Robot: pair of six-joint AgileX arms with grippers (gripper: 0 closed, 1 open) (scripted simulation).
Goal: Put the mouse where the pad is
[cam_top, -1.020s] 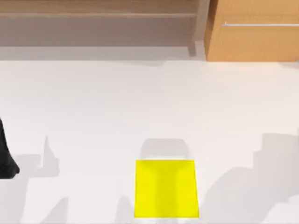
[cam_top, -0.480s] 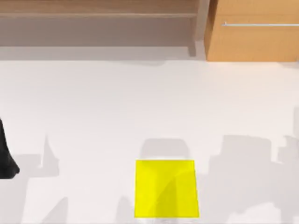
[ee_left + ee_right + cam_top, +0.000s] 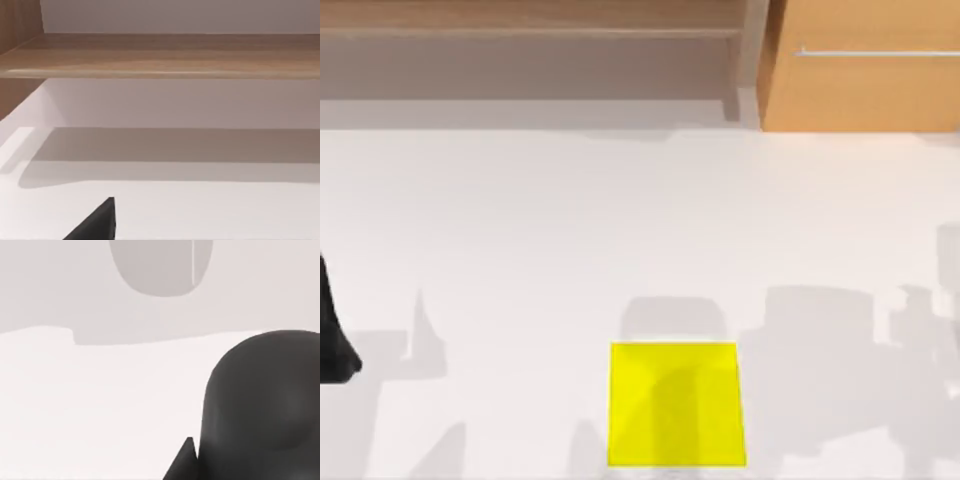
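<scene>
The pad (image 3: 676, 404) lies bare at the table's (image 3: 570, 240) six o'clock; the mouse (image 3: 160, 265), seen by the right wrist, is already held in the right gripper; I cannot tell the left gripper's state.

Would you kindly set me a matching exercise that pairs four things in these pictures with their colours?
Things:
1. pad
2. mouse
3. cabinet
4. left arm

Colours:
A. black
B. grey
C. bright yellow
D. light brown wood

Pairs: 1-C, 2-B, 3-D, 4-A
</scene>
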